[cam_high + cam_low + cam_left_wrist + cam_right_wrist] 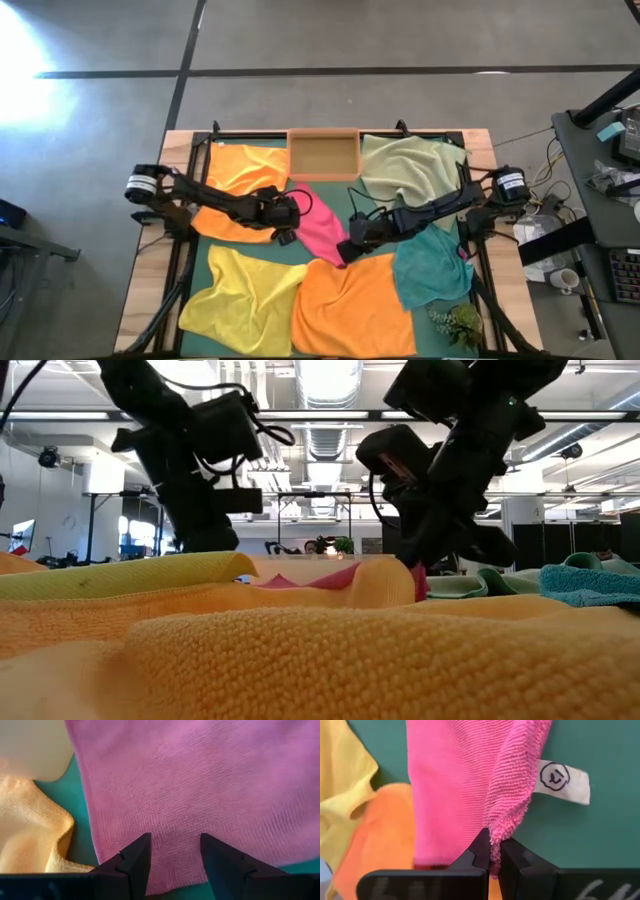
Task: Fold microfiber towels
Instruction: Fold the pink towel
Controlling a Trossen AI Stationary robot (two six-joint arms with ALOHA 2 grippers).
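Currently, step in hand: the hot pink towel (320,228) is being taken up for folding, one hand already on it, the other about to be.
Landmark: the wooden tray (323,154) at the far middle edge of the bench (150,270); every place below is told from it.
Orange towel by the left arm (240,170): just left of the tray, loose, partly under that arm.
Yellow towel (240,295): well toward the near edge from the tray and to its left, rumpled.
Left hand (175,851): just nearer than the tray's left corner, over the pink towel's upper end; its fingers stand only partly open with pink cloth showing between them, nothing gripped.
Hot pink towel: starts right below the tray and runs diagonally toward the near side, lying as a narrow strip on the green mat (300,250).
Second orange towel (350,305): straight toward the near edge from the tray, overlapping the pink towel's lower end.
Right hand (493,854): nearer than the tray and slightly right, fingers pinched tight on the pink towel's edge near its white label (561,781).
Pale green towel (405,170): just right of the tray, crumpled.
Teal towel (432,265): right of the tray and nearer, beside the right arm.
Next move, as I judge it: the left hand needs to drop and close on its own end, so both ends can be lifted and spread flat.
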